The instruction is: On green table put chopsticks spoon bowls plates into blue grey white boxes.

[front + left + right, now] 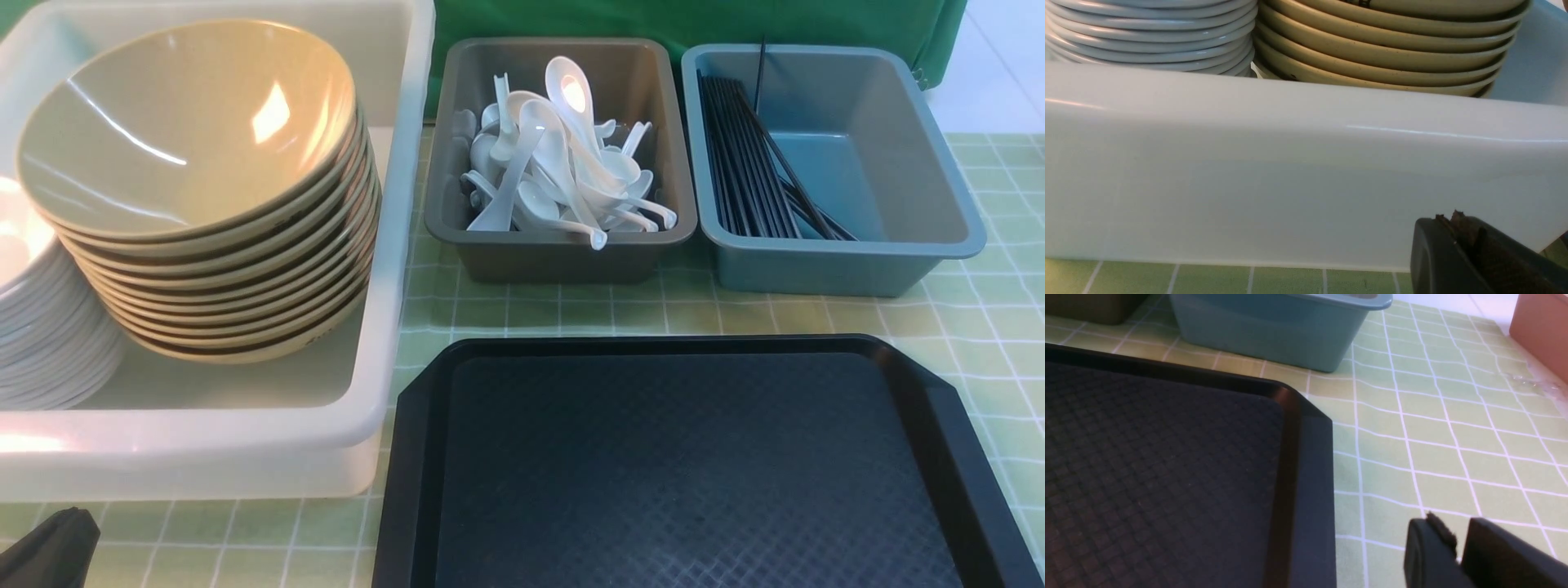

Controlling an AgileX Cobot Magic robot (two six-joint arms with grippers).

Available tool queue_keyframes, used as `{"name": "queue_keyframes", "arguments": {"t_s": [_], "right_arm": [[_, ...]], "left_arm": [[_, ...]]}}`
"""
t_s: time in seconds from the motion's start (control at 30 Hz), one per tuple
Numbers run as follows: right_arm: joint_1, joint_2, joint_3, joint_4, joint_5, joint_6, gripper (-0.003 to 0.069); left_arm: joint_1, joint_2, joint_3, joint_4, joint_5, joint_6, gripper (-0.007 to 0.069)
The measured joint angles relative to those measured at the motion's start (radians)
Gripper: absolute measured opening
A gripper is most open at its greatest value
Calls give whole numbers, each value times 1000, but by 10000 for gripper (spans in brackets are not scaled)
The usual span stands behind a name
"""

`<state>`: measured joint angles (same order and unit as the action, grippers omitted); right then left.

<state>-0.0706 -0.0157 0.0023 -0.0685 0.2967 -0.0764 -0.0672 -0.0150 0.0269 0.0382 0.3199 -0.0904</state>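
1. My left hand [1457,241] sits pressed closed and empty, above the worktop [980,327] just before the white box [384,245].
2. My right hand [1457,543] stands a narrow crack apart, gripping nothing, over the cloth just right of the black tray [678,465].
3. Left of the tray, the white box holds the bowls [196,188] stacked beside the plates [41,327].
4. Beyond the tray, the grey box [563,253] is piled with spoons [563,163].
5. Right of that, the blue box [841,261] holds the chopsticks [747,163] along its left side.
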Motion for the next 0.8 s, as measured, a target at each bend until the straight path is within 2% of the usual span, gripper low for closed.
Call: {"name": "queue_keyframes", "arguments": {"t_s": [0.8], "right_arm": [[0,0,0,0,0,0,162]], "left_arm": [[0,0,0,0,0,0,-1]]}}
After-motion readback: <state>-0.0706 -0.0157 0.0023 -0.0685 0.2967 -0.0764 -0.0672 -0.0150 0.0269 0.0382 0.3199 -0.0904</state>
